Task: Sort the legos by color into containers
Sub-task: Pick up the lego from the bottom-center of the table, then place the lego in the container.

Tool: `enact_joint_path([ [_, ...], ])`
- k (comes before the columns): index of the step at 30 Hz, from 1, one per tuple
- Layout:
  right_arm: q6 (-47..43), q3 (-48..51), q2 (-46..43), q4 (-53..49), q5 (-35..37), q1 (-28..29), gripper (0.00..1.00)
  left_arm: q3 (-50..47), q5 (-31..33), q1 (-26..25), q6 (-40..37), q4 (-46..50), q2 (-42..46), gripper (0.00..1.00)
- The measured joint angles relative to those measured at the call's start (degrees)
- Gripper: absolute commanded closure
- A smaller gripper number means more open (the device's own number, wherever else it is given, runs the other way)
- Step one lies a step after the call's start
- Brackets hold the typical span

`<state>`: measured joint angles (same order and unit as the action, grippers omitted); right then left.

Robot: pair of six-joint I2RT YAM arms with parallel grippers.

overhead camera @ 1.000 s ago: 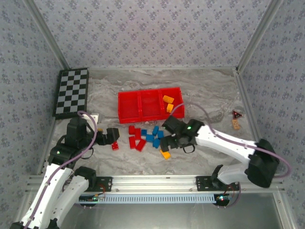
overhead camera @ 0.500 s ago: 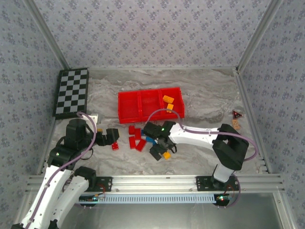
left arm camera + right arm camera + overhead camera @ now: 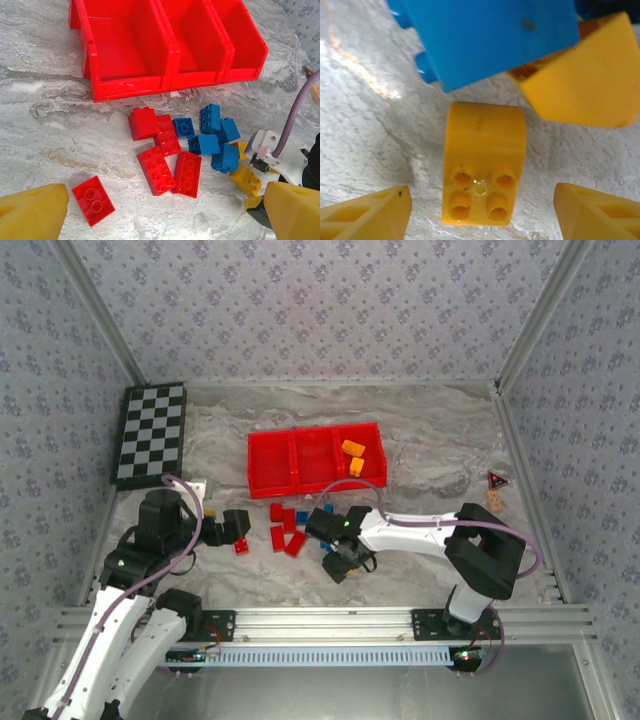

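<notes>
The red tray (image 3: 268, 458) stands at the back middle, with two yellow-orange bricks (image 3: 353, 448) in its right compartment; the other two compartments (image 3: 125, 50) look bare. Red bricks (image 3: 156, 170) and blue bricks (image 3: 204, 145) lie bunched in front of it, and one red brick (image 3: 93, 200) lies apart to the left. My right gripper (image 3: 340, 564) hangs low over the bunch's near right edge. It is open, with a yellow brick (image 3: 484, 170) lying studs-up between its fingers (image 3: 367, 215), untouched. My left gripper (image 3: 162, 220) is open and holds nothing, left of the bricks.
A black-and-white checkerboard (image 3: 150, 433) lies at the back left. A small red triangle sign (image 3: 496, 479) and a tan piece (image 3: 493, 502) sit at the right. A blue brick (image 3: 490, 37) and another yellow brick (image 3: 580, 80) crowd the right gripper's far side.
My right arm has swung left and come down over the near side of the bricks, ending astride the yellow brick. The left arm has not moved.
</notes>
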<state>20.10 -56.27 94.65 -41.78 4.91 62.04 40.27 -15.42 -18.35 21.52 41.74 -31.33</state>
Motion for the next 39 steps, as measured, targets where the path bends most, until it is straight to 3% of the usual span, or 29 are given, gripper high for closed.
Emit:
enact_joint_path([
  [20, 0.0, 0.9, -0.4, 2.7, -2.2, -0.8, 0.68, 0.0, 0.5, -0.2, 0.0, 0.0, 0.0, 0.0],
  [29, 0.0, -7.6, -5.2, -3.9, -0.6, -1.4, 0.7, -0.1, 1.1, -0.2, 0.0, 0.0, -0.7, 0.0],
  [33, 0.0, -17.0, -7.3, -7.0, 0.5, -6.0, 0.7, -0.1, 1.1, -0.2, 0.0, 0.0, -0.8, 0.0],
  [39, -1.4, -29.2, -4.1, -8.0, -1.6, -21.3, 0.69, -0.1, 1.1, -0.2, 0.0, 0.0, -1.2, 0.0],
])
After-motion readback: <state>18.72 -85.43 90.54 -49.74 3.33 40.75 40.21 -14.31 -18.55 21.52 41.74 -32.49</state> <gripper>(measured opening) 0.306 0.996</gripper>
